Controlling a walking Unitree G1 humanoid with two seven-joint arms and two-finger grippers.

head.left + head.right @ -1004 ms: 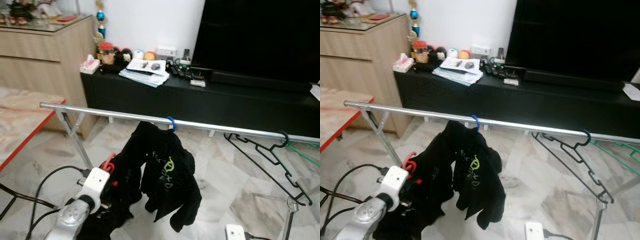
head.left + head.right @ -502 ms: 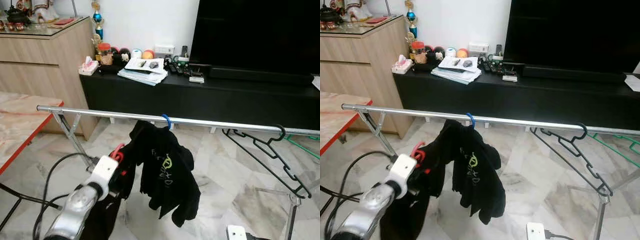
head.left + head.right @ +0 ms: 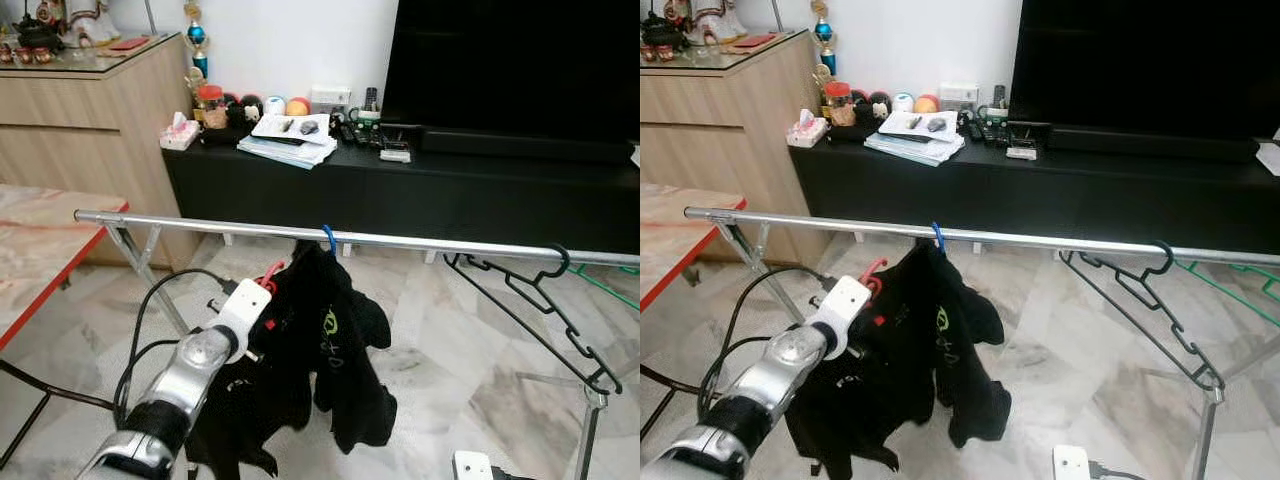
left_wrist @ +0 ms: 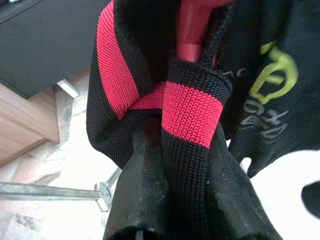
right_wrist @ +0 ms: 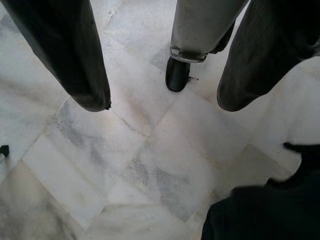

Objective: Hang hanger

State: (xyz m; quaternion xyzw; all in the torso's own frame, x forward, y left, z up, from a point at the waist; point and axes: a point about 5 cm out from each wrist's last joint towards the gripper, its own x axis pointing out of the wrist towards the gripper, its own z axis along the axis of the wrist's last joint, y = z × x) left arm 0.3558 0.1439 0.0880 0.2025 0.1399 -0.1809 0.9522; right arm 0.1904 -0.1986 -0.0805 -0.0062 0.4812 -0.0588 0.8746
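Marble floor (image 3: 450, 330) lies below the rail (image 3: 420, 241). 1 red hanger (image 3: 268, 276) – black garment (image 3: 330, 350) draped – is pinched by the left tool (image 3: 262, 297) just under it; its hook should be lifted over, then lowered.

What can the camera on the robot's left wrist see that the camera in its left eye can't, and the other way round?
The left wrist view shows, close up, the black-and-red ribbed knit band pinched between the left gripper's black fingers. The left eye view shows the whole scene: the long silver rail, a blue hanger hook over it, an empty black hanger and the black TV cabinet. Both show the black garment with green print.
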